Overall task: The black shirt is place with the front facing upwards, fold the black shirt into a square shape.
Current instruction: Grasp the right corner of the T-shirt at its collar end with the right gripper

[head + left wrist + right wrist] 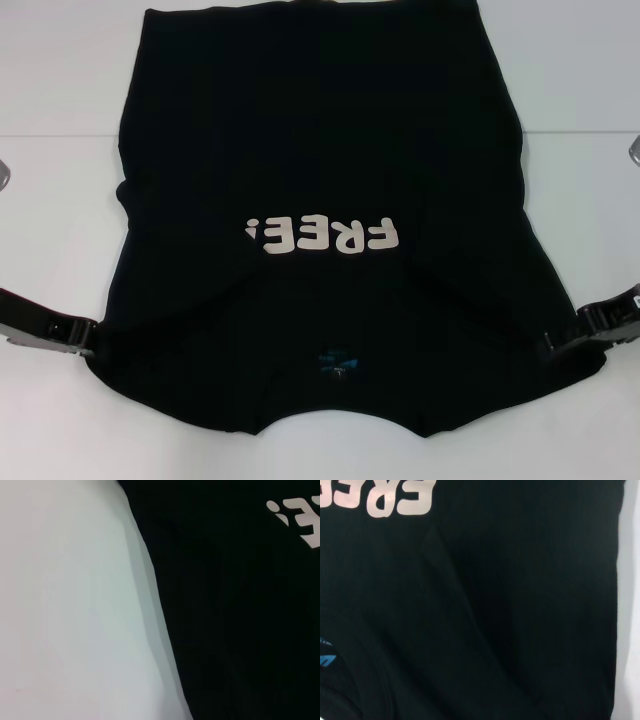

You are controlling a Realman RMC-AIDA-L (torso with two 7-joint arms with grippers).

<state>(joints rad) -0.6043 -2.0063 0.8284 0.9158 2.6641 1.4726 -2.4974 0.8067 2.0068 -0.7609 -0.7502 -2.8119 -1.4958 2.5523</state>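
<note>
The main risk is an uneven fold: if either tool slips off its edge or one lifts ahead of the other, the cloth will bunch or skew, and the square comes out crooked. The left tool (pixel 88 335) sits at the shirt's left margin and the right tool (pixel 550 340) at its right margin, both near the tabletop's (pixel 60 200) front edge; whether either is pinching fabric I cannot tell, since their tips merge with the dark cloth. The black shirt (pixel 320 150) lies spread across the tabletop's middle, front up, collar toward the front edge, white "FREE!" lettering (pixel 320 236) reading upside down, sleeves apparently tucked inward.
</note>
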